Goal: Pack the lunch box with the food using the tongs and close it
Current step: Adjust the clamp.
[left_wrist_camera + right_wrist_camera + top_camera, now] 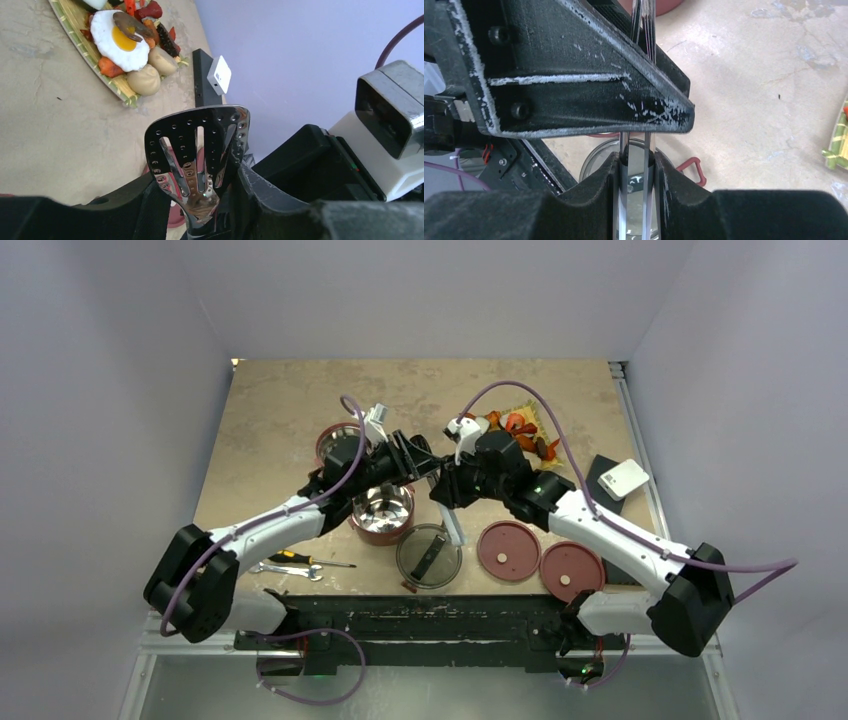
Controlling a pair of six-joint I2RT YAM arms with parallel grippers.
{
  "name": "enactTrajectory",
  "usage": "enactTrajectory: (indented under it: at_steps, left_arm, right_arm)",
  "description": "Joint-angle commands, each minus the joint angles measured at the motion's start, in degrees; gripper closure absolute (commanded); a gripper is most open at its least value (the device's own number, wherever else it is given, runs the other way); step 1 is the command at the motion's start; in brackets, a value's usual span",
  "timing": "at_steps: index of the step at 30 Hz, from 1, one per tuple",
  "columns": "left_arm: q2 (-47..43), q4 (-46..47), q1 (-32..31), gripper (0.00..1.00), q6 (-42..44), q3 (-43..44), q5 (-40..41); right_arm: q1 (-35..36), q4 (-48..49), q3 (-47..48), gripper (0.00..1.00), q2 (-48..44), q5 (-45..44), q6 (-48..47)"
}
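top external view is showing the left claw and right claw both pinching the tongs high up beside the lunch box; the food is lying beyond it, unpacked, and the lids are resting beside it.

Beige mottled table, two red bowls, dark lid, two disc lids, wrench, screwdriver, woven mat

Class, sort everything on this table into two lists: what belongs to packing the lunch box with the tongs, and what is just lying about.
For the job: tongs, red bowls, red disc lids, dark see-through lid, toy food.

Lying about: wrench, screwdriver, small white box.
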State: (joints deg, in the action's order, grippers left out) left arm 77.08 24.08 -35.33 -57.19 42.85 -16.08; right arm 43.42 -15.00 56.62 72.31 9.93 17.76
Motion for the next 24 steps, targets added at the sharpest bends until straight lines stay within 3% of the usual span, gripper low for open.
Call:
enactTrajectory:
  at_steps: [1, 6, 12, 19, 24]
  left_arm:
    - [2.5, 8.2, 0.2, 0.8, -7.8, -2.5, -1.1]
    - [2.7, 11.6, 0.4, 1.0, -12.7, -3.9, 0.8]
    - [1.4, 15.0, 0.8, 1.0, -18.5, -6.0, 3.9]
    - [1.2, 18.8, 1.1, 1.0, -24.3, -8.9, 6.8]
    - [1.1, 22.4, 1.2, 1.0, -28.3, -11.3, 9.0]
  right_arm:
    - [0.6, 3.7, 3.1, 0.72, -3.9, -2.6, -0.1]
    - [0.6, 4.7, -0.2, 0.62, -5.4, -9.0, 2.6]
    - [0.9, 13.3, -9.0, 0.47, -11.0, -9.6, 7.3]
    - [2.5, 19.1, -13.3, 0.4, -13.9, -9.0, 7.3]
    - [5.0, 19.0, -14.8, 0.35, -13.7, -14.1, 7.5]
